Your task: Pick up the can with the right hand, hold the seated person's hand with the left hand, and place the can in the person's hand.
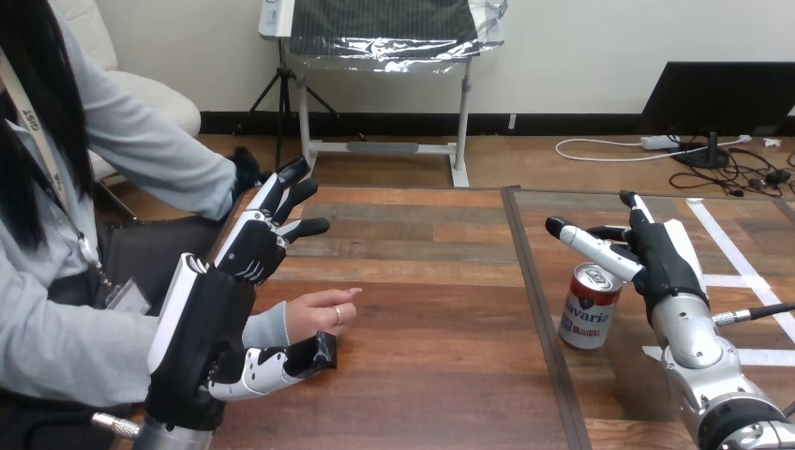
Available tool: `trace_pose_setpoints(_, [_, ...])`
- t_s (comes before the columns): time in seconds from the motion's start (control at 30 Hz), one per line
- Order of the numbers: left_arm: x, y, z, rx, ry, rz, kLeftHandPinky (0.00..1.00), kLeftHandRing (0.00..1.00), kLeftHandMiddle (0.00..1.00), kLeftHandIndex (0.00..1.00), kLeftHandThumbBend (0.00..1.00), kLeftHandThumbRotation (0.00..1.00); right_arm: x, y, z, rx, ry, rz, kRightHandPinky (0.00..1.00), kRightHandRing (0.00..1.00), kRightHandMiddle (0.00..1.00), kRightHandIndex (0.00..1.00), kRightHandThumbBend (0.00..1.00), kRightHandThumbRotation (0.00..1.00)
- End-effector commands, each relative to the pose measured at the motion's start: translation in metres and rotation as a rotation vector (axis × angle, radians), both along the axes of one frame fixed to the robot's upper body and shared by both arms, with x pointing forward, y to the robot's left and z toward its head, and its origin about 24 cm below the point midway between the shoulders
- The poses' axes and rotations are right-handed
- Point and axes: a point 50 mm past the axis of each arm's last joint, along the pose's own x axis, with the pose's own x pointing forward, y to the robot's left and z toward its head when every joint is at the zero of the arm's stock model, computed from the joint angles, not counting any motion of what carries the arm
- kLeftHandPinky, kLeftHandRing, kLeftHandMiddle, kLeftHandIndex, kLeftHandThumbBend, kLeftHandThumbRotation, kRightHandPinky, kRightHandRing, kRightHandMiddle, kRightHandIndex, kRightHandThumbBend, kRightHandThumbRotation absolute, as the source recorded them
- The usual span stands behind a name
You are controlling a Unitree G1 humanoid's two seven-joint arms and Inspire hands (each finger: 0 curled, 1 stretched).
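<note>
Right hand (661, 258) splayed, holding nothing; I've got the upright can (589, 305) just to its left; left hand (248, 248) splayed too.

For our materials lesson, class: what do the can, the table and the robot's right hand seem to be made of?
The can: probably thin metal, given its shiny silver top rim; glossy printed red-and-white wall. The table: wood or wood-look laminate, brown planks with visible grain, low sheen. The right hand: seemingly hard plastic, matte black with white shells, though the look leaves that open.
</note>
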Motion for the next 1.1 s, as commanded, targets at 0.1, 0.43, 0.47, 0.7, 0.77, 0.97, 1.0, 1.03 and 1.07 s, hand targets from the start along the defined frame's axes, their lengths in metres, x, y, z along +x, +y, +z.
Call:
trace_pose_setpoints(0.1, [0.013,-0.004,0.015,0.0,-0.074,-0.018,0.8,0.93,0.97,0.93,1.0,0.63,0.009,0.008,0.013,-0.006,-0.083,0.021,0.5,0.66,0.7,1.0,1.0,0.53])
trace_pose_setpoints(0.43, [0.013,-0.004,0.015,-0.002,-0.076,-0.014,0.8,0.94,0.97,0.93,1.0,0.64,0.005,0.012,0.007,-0.021,-0.068,0.032,0.53,0.76,0.81,1.0,1.0,0.53])
trace_pose_setpoints(0.47, [0.013,-0.004,0.015,-0.004,-0.076,-0.013,0.8,0.94,0.97,0.93,1.0,0.64,0.004,0.012,0.006,-0.01,-0.068,0.031,0.56,0.77,0.82,1.0,1.0,0.52])
trace_pose_setpoints(0.7, [0.013,-0.003,0.015,0.0,-0.076,-0.01,0.8,0.94,0.97,0.93,1.0,0.64,0.002,0.013,0.003,0.036,-0.07,0.03,0.66,0.81,0.84,1.0,1.0,0.51])
trace_pose_setpoints(0.77, [0.013,-0.003,0.015,-0.001,-0.074,-0.013,0.8,0.94,0.97,0.93,1.0,0.64,0.002,0.014,0.002,0.056,-0.065,0.027,0.71,0.86,0.88,1.0,1.0,0.49])
trace_pose_setpoints(0.97, [0.012,-0.002,0.015,0.002,-0.076,-0.013,0.81,0.94,0.97,0.93,1.0,0.64,0.0,0.015,0.0,0.057,-0.069,0.028,0.81,0.92,0.93,1.0,1.0,0.47])
trace_pose_setpoints(1.0, [0.012,-0.002,0.015,0.002,-0.079,-0.011,0.8,0.94,0.97,0.93,1.0,0.64,0.0,0.014,0.0,0.054,-0.067,0.027,0.81,0.92,0.93,1.0,1.0,0.47])
trace_pose_setpoints(1.03, [0.012,-0.002,0.015,0.0,-0.077,-0.014,0.8,0.93,0.97,0.93,1.0,0.64,-0.001,0.014,-0.001,0.051,-0.066,0.025,0.81,0.91,0.92,1.0,1.0,0.46])
trace_pose_setpoints(1.07, [0.012,-0.002,0.015,-0.002,-0.075,-0.017,0.81,0.94,0.97,0.93,1.0,0.63,-0.001,0.014,-0.001,0.049,-0.066,0.024,0.81,0.91,0.93,1.0,1.0,0.47])
